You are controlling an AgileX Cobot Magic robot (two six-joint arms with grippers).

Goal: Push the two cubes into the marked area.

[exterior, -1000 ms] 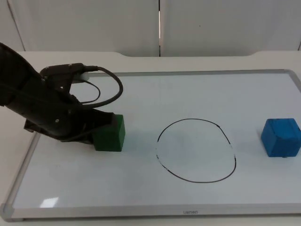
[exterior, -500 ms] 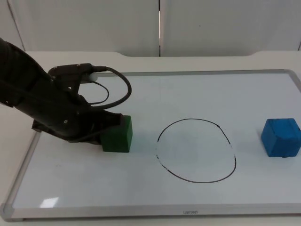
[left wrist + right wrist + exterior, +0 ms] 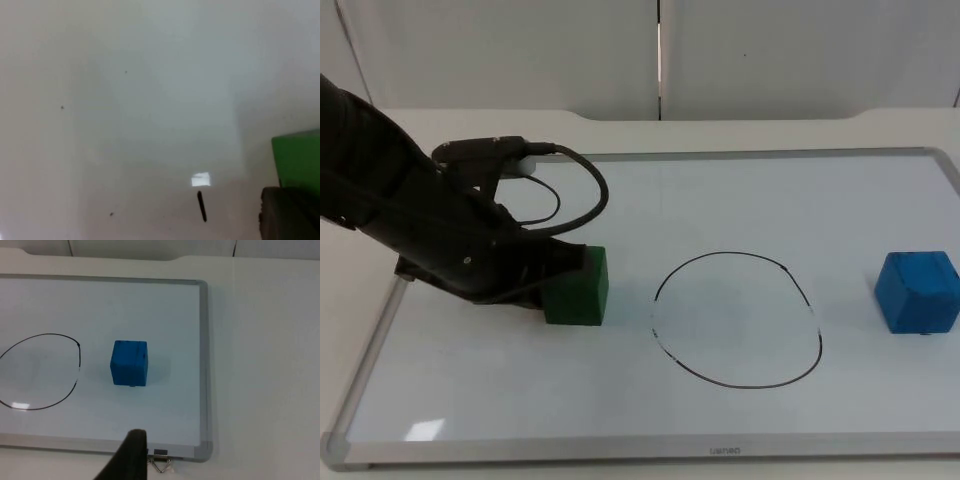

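The left gripper point(image 3: 552, 283) sits low on the whiteboard point(image 3: 720, 200), pressed against the left side of the green cube point(image 3: 577, 287). The left arm reaches in from the left edge of the board and lies close to the surface. In the left wrist view, a black fingertip point(image 3: 287, 212) is in contact with the green cube point(image 3: 299, 159); the whiteboard surface point(image 3: 125, 100) lies beyond it, with a short black pen mark point(image 3: 201, 205) on it. How far the left gripper's fingers are spread cannot be determined from the views; the cube rests against them, not visibly clamped.

The green cube stands on the whiteboard just left of the black circle point(image 3: 737, 320) drawn near the board's centre. The cube is near the outline, fully outside it, with a narrow strip of bare board between them.

The blue cube point(image 3: 918, 291) stands near the right edge of the whiteboard, well apart from the circle and outside it. In the right wrist view, the blue cube point(image 3: 129, 363) sits beside the circle point(image 3: 40, 371), between the outline and the metal frame point(image 3: 204, 365) of the board.

The right arm waits off the board. One black fingertip point(image 3: 127, 460) of the right gripper is seen over the board's near frame, next to a metal clip point(image 3: 160, 460). The spread of its fingers cannot be determined.

The whiteboard lies flat on the white table point(image 3: 265, 365).
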